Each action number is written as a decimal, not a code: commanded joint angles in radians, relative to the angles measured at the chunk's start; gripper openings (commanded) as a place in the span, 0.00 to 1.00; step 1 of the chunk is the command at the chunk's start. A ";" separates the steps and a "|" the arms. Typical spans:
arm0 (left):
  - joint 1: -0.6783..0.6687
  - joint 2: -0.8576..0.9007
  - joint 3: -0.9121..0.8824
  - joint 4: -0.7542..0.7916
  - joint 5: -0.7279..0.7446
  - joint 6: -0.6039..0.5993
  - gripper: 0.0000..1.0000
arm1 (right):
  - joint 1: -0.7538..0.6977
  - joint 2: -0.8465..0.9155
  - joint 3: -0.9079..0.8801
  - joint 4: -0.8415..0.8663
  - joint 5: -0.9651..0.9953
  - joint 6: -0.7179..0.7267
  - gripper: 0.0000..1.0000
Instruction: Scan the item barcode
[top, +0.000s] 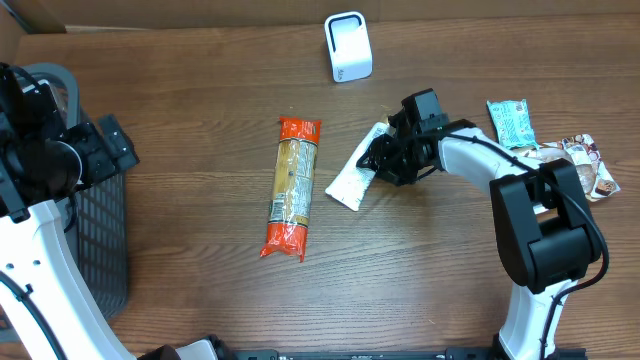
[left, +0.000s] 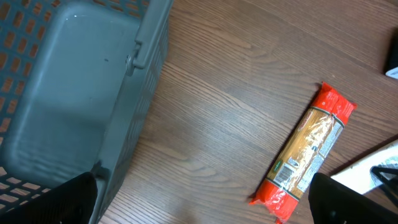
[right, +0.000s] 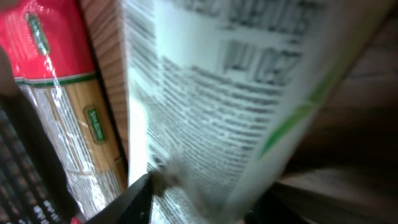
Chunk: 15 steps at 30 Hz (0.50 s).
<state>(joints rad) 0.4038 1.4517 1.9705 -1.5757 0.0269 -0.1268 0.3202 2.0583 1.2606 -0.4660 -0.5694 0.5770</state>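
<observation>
Right hand (top: 372, 160) at pouch (top: 348, 186) end, can't tell if clamped; grip firmly, aim barcode at scanner (top: 348, 47). Left hand (left: 205, 202) apart.

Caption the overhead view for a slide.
Right end effector at a white packet, orange pasta pack alongside, white scanner beyond.

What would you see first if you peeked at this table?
The bright orange-red pasta packet lying in the middle of the wooden table jumps out first. Just to its right, the right gripper is down at a white packet, and a small white scanner stands at the far edge.
</observation>
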 joint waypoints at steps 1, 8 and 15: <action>0.002 0.000 0.001 0.002 0.007 0.015 1.00 | 0.005 0.020 -0.057 0.009 0.003 0.045 0.31; 0.002 0.000 0.001 0.002 0.008 0.015 1.00 | 0.004 -0.012 -0.055 0.014 -0.040 -0.057 0.13; 0.002 0.000 0.001 0.002 0.007 0.015 1.00 | 0.004 -0.159 0.018 -0.190 -0.028 -0.435 0.04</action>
<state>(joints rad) 0.4038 1.4517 1.9705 -1.5757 0.0269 -0.1268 0.3168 1.9869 1.2358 -0.5613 -0.6224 0.4072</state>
